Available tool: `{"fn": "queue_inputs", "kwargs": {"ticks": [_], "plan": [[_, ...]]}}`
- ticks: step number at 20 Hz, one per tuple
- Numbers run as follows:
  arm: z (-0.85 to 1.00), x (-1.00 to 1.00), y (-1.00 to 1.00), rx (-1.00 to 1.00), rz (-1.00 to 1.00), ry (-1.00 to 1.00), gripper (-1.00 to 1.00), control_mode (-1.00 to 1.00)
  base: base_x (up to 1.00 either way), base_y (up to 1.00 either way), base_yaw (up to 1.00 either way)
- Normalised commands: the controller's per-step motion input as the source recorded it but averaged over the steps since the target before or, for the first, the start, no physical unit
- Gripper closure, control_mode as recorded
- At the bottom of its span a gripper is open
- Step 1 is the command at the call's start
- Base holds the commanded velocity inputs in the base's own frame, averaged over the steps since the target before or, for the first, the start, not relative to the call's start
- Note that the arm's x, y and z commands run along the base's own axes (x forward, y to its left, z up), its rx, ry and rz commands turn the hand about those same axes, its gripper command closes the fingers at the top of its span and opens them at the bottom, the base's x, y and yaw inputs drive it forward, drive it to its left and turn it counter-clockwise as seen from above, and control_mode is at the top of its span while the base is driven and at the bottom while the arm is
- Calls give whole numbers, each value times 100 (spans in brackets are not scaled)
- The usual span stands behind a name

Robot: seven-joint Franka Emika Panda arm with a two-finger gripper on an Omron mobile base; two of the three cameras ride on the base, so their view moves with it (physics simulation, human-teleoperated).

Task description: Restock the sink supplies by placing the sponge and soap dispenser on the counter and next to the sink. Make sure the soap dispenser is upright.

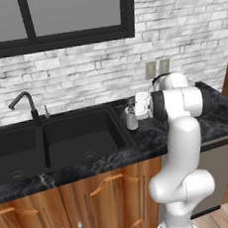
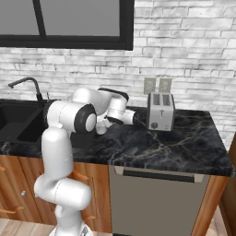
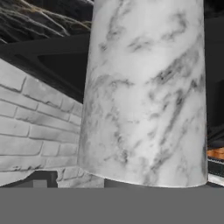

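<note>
Item: we note the counter [image 1: 153,137] under a brick wall [image 1: 187,33]; gripper [image 1: 136,106] spread wide around the upright soap dispenser [image 1: 131,117].

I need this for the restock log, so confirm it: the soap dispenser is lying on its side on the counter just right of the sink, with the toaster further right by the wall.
One detail is wrong: the soap dispenser is not lying down. The left base view shows it standing upright, pump top up, on the counter just right of the sink. The toaster does stand further right by the wall.
</note>
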Motion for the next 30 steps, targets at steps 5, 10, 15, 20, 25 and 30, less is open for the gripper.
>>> {"fn": "queue_inputs", "kwargs": {"ticks": [5, 10, 15, 20, 25, 30], "plan": [[-24, 0, -29, -3, 0, 5, -100, -100, 0, 0, 0], [-28, 0, -9, -8, -3, 6, -100, -100, 0, 0, 0], [-7, 0, -15, -15, -2, 15, -100, -100, 0, 0, 0], [0, 0, -41, -9, -3, 13, -100, -100, 0, 0, 0], [-19, 0, -44, -1, 0, 4, -100, -100, 0, 0, 0], [-46, -14, -45, 0, 0, -1, -100, -100, 0, 0, 0]]}}
